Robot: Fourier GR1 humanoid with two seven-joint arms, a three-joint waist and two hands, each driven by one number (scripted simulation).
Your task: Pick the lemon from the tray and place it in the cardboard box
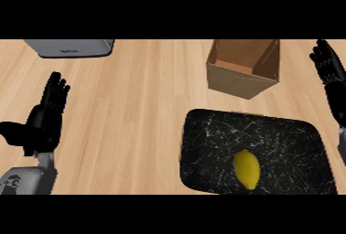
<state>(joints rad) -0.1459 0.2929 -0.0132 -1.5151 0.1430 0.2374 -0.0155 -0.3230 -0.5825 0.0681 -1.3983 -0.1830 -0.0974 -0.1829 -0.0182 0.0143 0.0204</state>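
At far left we see our left robot hand (46, 118) open, fingers straight, over the wooden tabletop (135, 105). A grey appliance (69, 47) is cut off above. The open cardboard box (243, 68) sits behind the black tray (202, 151), where the lemon (246, 169) lies lengthwise, pointing away. Our right robot hand (330, 64) is open, partly cropped.

The tray (202, 137) sits on the table (135, 91), and everything else is placed from it. The lemon (246, 169) lies in the tray, toward its near side. The cardboard box (243, 68) stands on the table just behind the tray, apart from it. An appliance (69, 47) sits far behind and well to the left of the tray. The left hand (44, 121) is well to the tray's left; the right hand (330, 64) is behind its right corner, right of the box.
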